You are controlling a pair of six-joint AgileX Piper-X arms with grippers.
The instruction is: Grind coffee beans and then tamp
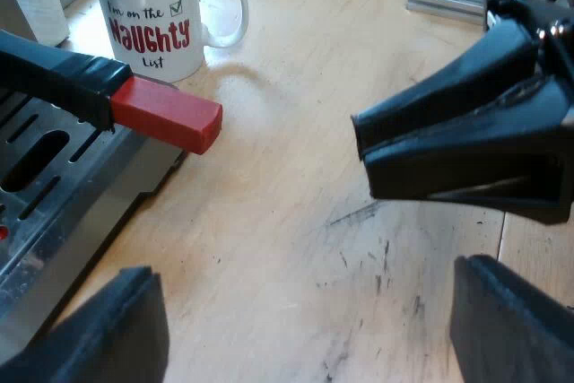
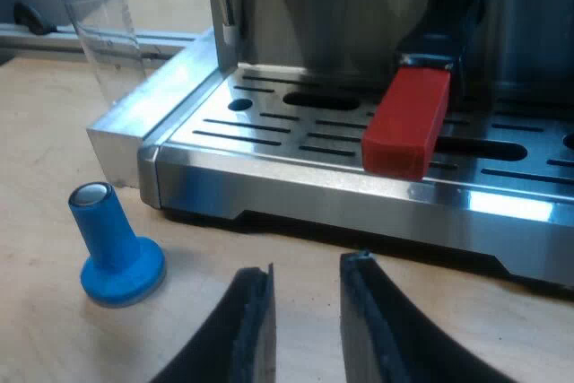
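— What are you working over?

— A pale wooden desk (image 1: 269, 195), scuffed with dark marks (image 1: 368, 248) just ahead of my left claw (image 1: 309, 329). The espresso machine (image 2: 341, 15) stands on it. Its slotted steel drip tray (image 2: 296, 145) ends in a straight front edge.

— What sits around that edge?

— A white mug (image 1: 148, 15) with red lettering stands upright on the desk, close by the tray. A measuring glass (image 2: 103, 38) stands upright at the machine's corner. The holder's dark handle (image 2: 448, 15) juts from the machine's front above the tray, and its red end (image 2: 408, 123) reaches about as far as the tray's front edge. The blue tamper (image 2: 112, 244) stands on its base on the desk just off the tray's corner, not touching it.

— Any room to move?

— There is bare wood between the mug, the tray's edge and both claws.

— And how are you posed?

— My left claw hangs over the bare desk, released, with its fingers spread wide and nothing between them. My right claw (image 2: 305, 311) is low and faces the tray's front, near the tamper. Its fingers are a narrow gap apart and hold nothing.
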